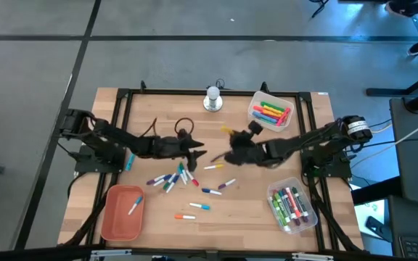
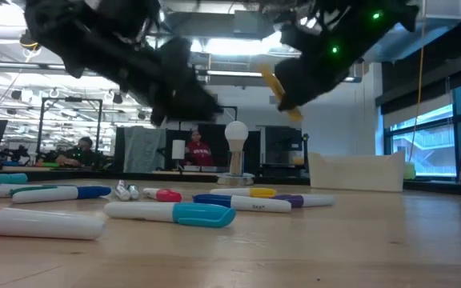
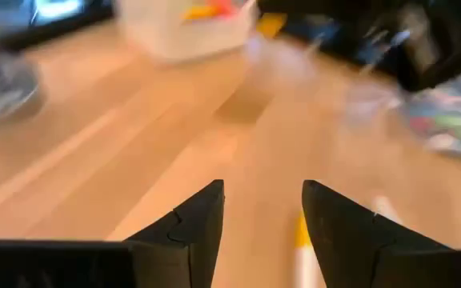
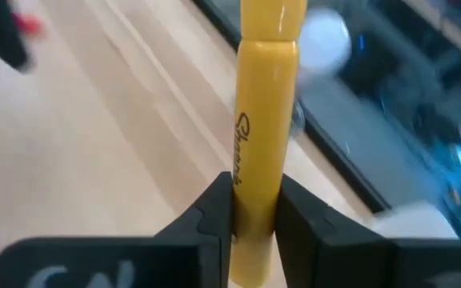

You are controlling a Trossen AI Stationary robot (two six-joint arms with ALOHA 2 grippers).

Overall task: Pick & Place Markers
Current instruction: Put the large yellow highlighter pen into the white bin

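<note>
We see the right gripper (image 4: 253,214) clenched on a yellow marker (image 4: 262,136), its two dark fingers (image 4: 214,216) pressing the barrel from both sides, with the marker running straight out ahead of the fingertips. From above, this gripper (image 1: 232,154) hangs over the middle of the table (image 1: 267,217), and the yellow marker (image 1: 228,130) pokes out beyond it toward the round knob object (image 1: 212,98) at the far edge.

The left gripper (image 3: 262,210) is released, its jaws standing apart with nothing between them; below the gap, a marker with a yellow cap (image 3: 302,240) lies on the wood. In the high view the left gripper (image 1: 197,154) faces the right one, close beside it.

Just below and behind the left gripper lie the loose markers (image 1: 169,178), scattered flat. Beyond the right gripper sits a clear bin (image 1: 270,111) holding coloured markers.
</note>
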